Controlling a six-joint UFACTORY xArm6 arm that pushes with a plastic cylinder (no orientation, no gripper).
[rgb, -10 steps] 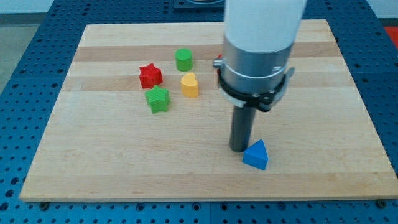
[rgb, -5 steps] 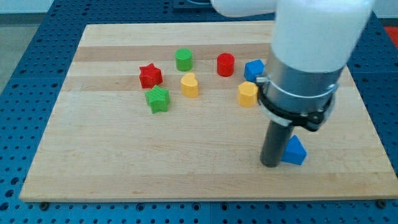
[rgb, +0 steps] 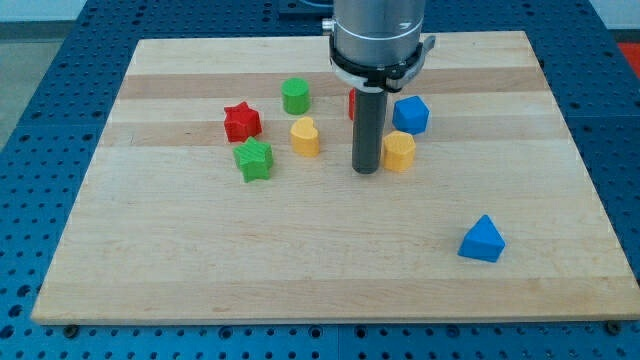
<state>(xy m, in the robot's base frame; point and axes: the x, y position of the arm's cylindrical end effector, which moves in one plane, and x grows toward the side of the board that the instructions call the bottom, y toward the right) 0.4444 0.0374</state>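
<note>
My tip (rgb: 366, 168) rests on the wooden board (rgb: 200, 260) just left of a yellow hexagonal block (rgb: 399, 151), close to it or touching; I cannot tell which. A blue block (rgb: 411, 114) sits above the yellow one. The rod hides most of a red cylinder (rgb: 352, 103). A yellow heart-shaped block (rgb: 305, 136) lies to the tip's left. Further left are a green cylinder (rgb: 295, 96), a red star (rgb: 241, 122) and a green star (rgb: 254, 159). A blue triangular block (rgb: 482, 240) lies alone at the view's lower right.
The board lies on a blue perforated table (rgb: 40, 60). The arm's grey and white body (rgb: 380, 35) hangs over the board's top middle.
My tip has left the blue triangular block at the lower right, after pushing it rightward, and moved up and left to the yellow hexagonal block.
</note>
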